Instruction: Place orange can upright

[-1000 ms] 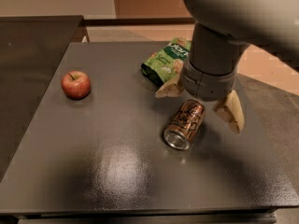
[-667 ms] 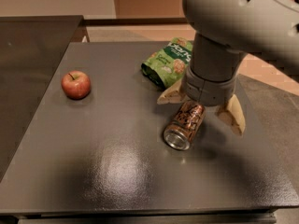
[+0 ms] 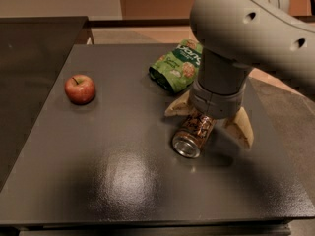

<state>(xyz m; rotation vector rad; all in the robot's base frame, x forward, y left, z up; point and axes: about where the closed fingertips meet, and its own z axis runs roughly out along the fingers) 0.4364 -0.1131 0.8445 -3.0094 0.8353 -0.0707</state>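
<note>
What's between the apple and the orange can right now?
Only bare tabletop, in the camera view. The apple sits left; the orange can lies on its side beneath the open claw.

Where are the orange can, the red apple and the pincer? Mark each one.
orange can (image 3: 193,134), camera view, on its patterned side as it lies flat.
red apple (image 3: 80,89), camera view, on its front skin.
pincer (image 3: 206,128), camera view, midway between its open fingers, straddling the orange can.
</note>
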